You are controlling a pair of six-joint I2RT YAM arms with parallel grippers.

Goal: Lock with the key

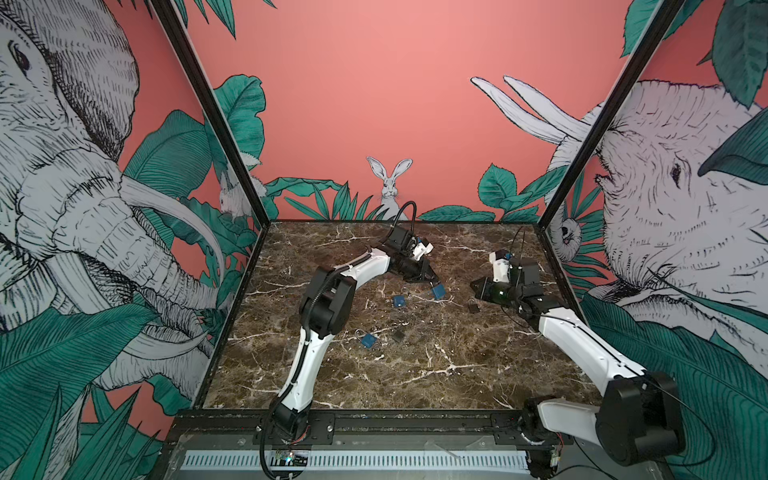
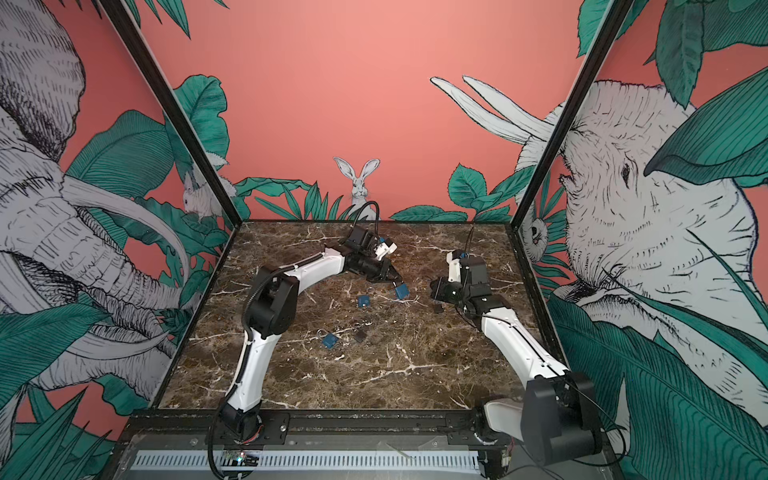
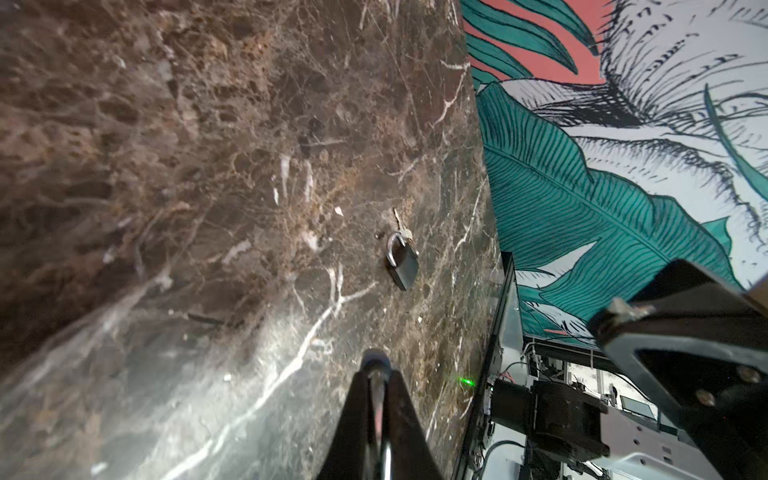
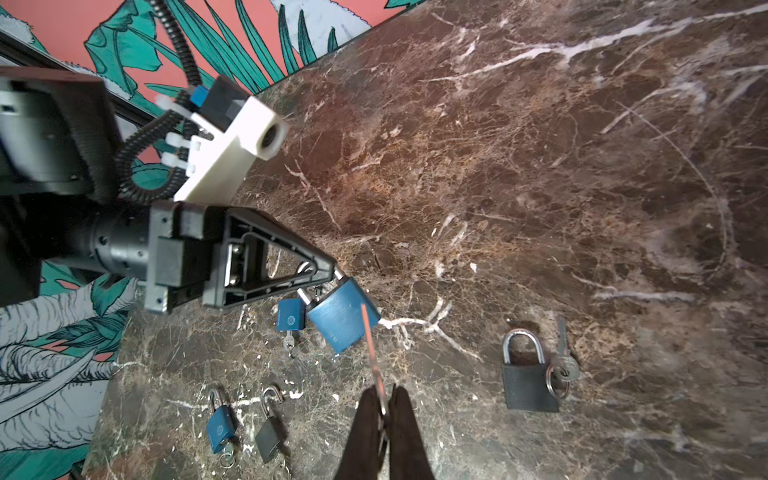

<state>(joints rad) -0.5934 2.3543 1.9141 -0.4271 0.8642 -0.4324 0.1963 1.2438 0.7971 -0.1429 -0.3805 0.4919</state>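
My left gripper (image 1: 434, 281) (image 3: 374, 368) is shut on the shackle of a blue padlock (image 1: 438, 292) (image 4: 343, 318), which hangs tilted just above the marble. In the right wrist view the left gripper (image 4: 334, 272) comes in from the side with the padlock below its tip. My right gripper (image 1: 473, 285) (image 4: 384, 395) is shut on a key (image 4: 372, 353), seen edge-on as a thin strip pointing at the padlock. The key's tip overlaps the padlock's body in that view; I cannot tell whether they touch.
Other padlocks lie on the marble table (image 1: 415, 374): a small blue one (image 1: 400, 301) (image 4: 291, 316), a blue one (image 1: 368, 340) (image 4: 220, 428), an open black one (image 1: 397, 336) (image 4: 268, 438), and a shut black one (image 1: 473, 306) (image 4: 530, 384) (image 3: 403, 259) with its own key (image 4: 563, 365).
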